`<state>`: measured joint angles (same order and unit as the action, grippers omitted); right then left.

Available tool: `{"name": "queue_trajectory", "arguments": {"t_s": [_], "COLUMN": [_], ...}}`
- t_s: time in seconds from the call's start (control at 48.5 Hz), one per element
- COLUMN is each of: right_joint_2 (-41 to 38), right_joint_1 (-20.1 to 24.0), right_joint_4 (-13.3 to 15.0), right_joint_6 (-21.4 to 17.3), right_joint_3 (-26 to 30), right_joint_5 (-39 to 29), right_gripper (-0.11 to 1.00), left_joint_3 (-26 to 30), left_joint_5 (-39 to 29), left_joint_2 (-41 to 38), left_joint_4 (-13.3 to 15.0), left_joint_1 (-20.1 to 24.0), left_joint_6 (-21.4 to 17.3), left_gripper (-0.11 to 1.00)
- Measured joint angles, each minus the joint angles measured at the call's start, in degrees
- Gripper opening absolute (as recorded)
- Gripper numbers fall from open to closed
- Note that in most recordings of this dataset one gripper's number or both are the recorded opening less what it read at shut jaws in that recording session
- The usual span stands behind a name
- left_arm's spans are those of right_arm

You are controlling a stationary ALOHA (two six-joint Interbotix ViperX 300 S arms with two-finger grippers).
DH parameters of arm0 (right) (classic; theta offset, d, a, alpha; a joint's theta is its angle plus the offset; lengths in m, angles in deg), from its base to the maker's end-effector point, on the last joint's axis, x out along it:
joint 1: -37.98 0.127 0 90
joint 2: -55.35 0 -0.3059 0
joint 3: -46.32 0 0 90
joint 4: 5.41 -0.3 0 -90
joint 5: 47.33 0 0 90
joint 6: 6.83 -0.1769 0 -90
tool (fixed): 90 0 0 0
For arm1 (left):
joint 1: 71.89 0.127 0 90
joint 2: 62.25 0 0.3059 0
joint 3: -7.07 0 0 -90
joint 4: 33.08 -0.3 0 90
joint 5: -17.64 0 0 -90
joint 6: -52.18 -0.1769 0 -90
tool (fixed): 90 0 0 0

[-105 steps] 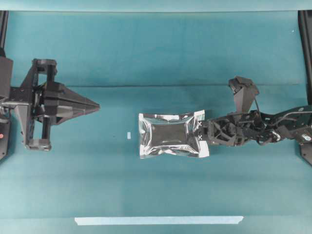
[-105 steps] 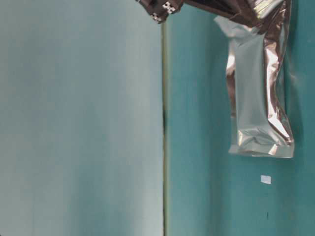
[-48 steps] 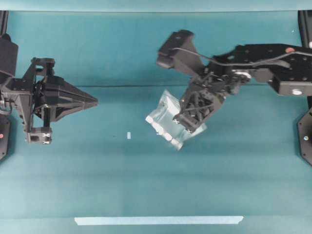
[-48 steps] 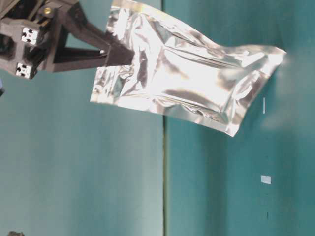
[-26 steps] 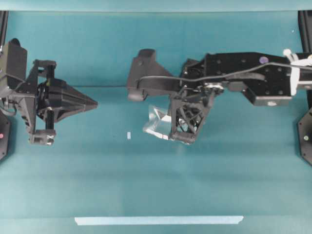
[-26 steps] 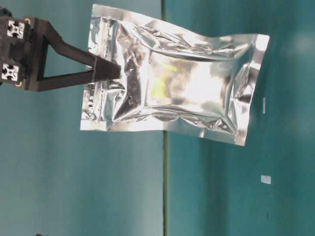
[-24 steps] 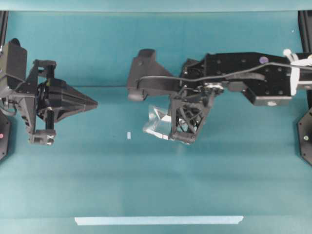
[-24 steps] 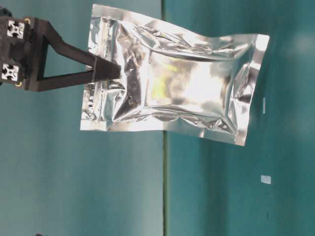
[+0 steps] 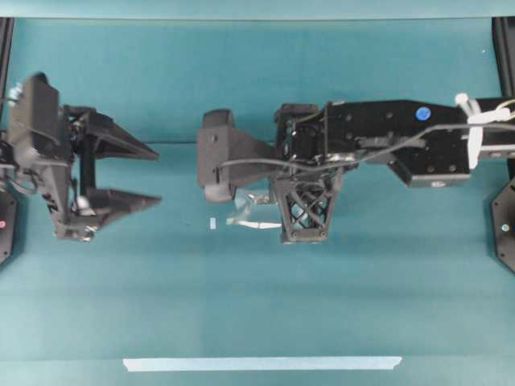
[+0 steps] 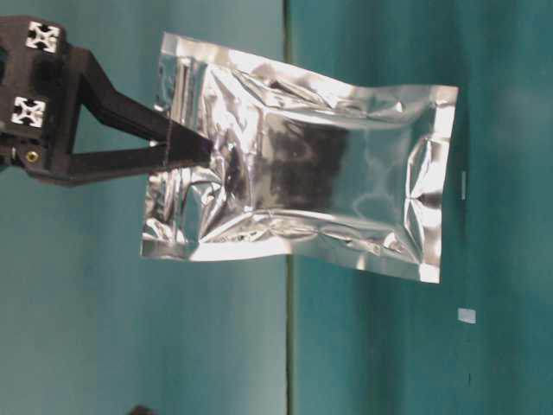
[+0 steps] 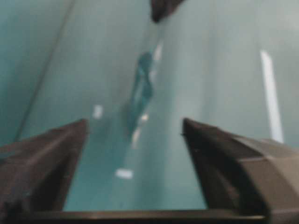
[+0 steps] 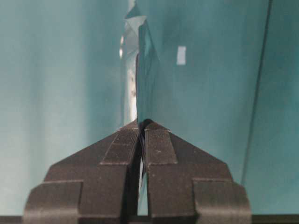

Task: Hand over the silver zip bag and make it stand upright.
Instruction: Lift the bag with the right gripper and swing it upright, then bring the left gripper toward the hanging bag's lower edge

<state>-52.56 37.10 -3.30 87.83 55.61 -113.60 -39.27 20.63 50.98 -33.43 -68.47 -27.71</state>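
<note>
Left gripper [image 9: 153, 175] at the left side of the overhead view, jaws spread wide, tips pointing toward the centre. Right arm [image 9: 402, 141] stretched across the middle, right gripper [image 12: 141, 128] pinched tight on the silver zip bag [image 10: 302, 194], held off the table.

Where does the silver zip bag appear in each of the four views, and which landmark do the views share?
Overhead: silver zip bag at centre, edge-on, mostly hidden under the right arm.
Table-level: fills the middle, pinched by the right gripper.
Left wrist: blurred thin strip, upper centre.
Right wrist: edge-on, above the shut jaws.
Shared landmark: small pale tape square.
</note>
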Motion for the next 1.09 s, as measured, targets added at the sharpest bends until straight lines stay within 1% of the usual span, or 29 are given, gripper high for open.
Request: {"name": "queue_trajectory", "arguments": {"t_s": [0.062,0.206,0.454,0.536,0.701,1.093], "right_joint_2": [-0.2,-0.5,-1.1,-1.4,-1.7,-2.3], "right_joint_1": [0.1,0.1,0.2,0.2,0.2,0.2], "right_joint_4": [0.1,0.1,0.2,0.6,2.4,2.9], "right_joint_6": [0.8,1.6,1.8,1.8,1.7,1.8], "right_joint_3": [0.0,0.0,0.0,0.0,0.0,0.0], "right_joint_5": [0.4,0.5,0.5,0.5,0.5,0.6], "right_gripper": [0.01,0.01,0.01,0.01,0.01,0.01], "left_joint_3": [-0.2,-0.3,-1.5,-2.1,-2.7,-2.9], "left_joint_5": [0.0,1.1,3.5,4.6,5.8,6.3], "left_joint_2": [-1.1,-3.5,-6.3,-6.7,-7.0,-8.7], "left_joint_4": [0.0,0.0,0.0,0.0,0.0,0.0], "left_joint_1": [0.1,0.1,0.1,0.1,0.1,0.1], "left_joint_6": [-0.2,-0.4,-0.4,-0.4,-0.4,-0.4], "left_gripper": [0.92,0.94,0.94,0.94,0.94,0.94]}}
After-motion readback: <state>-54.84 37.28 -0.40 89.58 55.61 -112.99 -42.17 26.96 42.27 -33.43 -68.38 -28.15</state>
